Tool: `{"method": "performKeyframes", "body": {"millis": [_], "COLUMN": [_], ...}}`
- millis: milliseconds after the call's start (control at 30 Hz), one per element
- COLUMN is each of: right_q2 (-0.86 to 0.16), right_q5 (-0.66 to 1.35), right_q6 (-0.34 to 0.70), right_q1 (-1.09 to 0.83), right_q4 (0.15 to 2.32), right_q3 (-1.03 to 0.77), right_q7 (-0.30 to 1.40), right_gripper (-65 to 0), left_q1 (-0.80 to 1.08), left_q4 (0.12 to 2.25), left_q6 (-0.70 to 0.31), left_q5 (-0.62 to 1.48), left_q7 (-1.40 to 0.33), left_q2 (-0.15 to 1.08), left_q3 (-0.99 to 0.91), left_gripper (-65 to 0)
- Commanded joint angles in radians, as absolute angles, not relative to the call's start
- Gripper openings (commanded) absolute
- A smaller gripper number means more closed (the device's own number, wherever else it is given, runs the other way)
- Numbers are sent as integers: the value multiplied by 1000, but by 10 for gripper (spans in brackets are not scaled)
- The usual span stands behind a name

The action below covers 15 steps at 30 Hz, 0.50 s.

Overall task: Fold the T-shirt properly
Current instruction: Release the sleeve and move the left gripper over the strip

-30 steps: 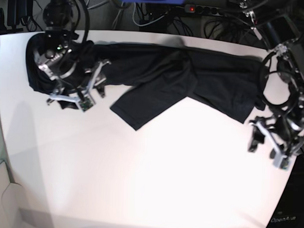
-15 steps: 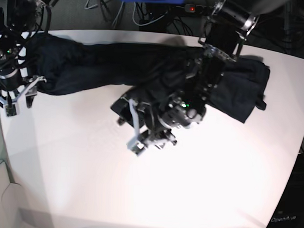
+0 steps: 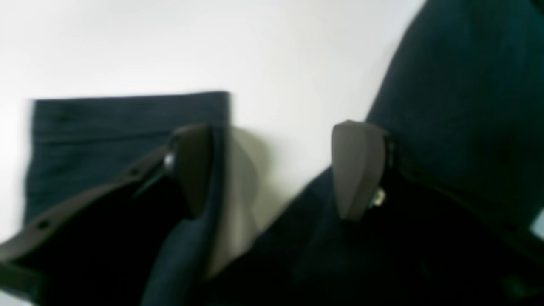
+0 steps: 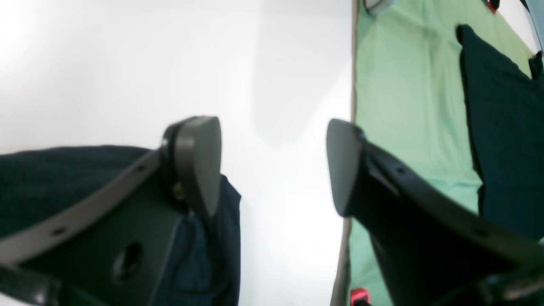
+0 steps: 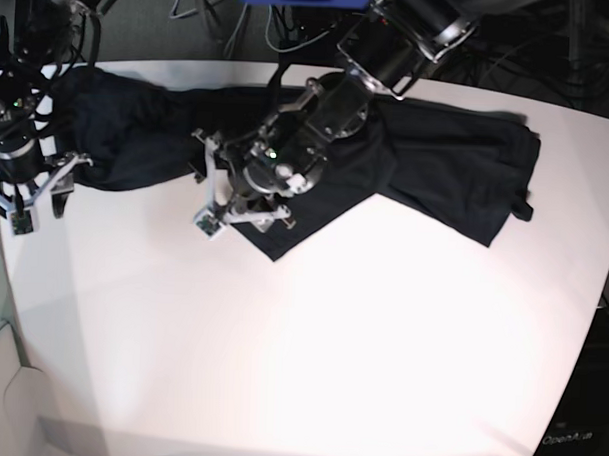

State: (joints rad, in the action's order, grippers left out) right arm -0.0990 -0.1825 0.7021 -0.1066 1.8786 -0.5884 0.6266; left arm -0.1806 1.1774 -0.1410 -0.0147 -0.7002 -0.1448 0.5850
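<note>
The black T-shirt (image 5: 437, 163) lies spread along the far side of the white table (image 5: 360, 350), with a folded flap (image 5: 284, 237) pointing toward the front. My left gripper (image 5: 211, 190) has reached across to the shirt's middle-left and hovers open at its near edge. In the left wrist view the left gripper (image 3: 276, 170) has bare table between its fingers, a sleeve end (image 3: 127, 123) on one side and the shirt body (image 3: 463, 106) on the other. My right gripper (image 5: 37, 207) stands open at the table's left edge, beside the shirt's left end (image 4: 63, 178); the right gripper (image 4: 272, 170) holds nothing.
A green cloth surface (image 4: 403, 127) lies beyond the table's left edge, with a dark fabric piece (image 4: 501, 140) on it. Cables and a power strip (image 5: 402, 19) run behind the table's far edge.
The left arm has swung from the table's right edge across to the shirt's middle-left. The right arm pulled off the shirt's left end to the table edge and has held there.
</note>
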Motion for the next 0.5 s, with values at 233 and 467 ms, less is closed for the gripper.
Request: {"method": "performKeyframes", "body": {"millis": [233, 467], "right_q2": [-110, -110], "right_q5": [-176, -176], "right_q6": [698, 698], "right_q1": [-96, -76], "right_q4": [1897, 1896], "right_q3": [-591, -591], "right_q7": [605, 605], "right_gripper": [-260, -260], "left_q1": [-202, -163], "left_q4": [1020, 1115], "left_q6": [-42, -18], "left_q5": [-65, -64], "left_q7": [-615, -625], "left_q2": [-157, -157], "left_q3": [578, 579], "left_gripper": [-232, -232]}}
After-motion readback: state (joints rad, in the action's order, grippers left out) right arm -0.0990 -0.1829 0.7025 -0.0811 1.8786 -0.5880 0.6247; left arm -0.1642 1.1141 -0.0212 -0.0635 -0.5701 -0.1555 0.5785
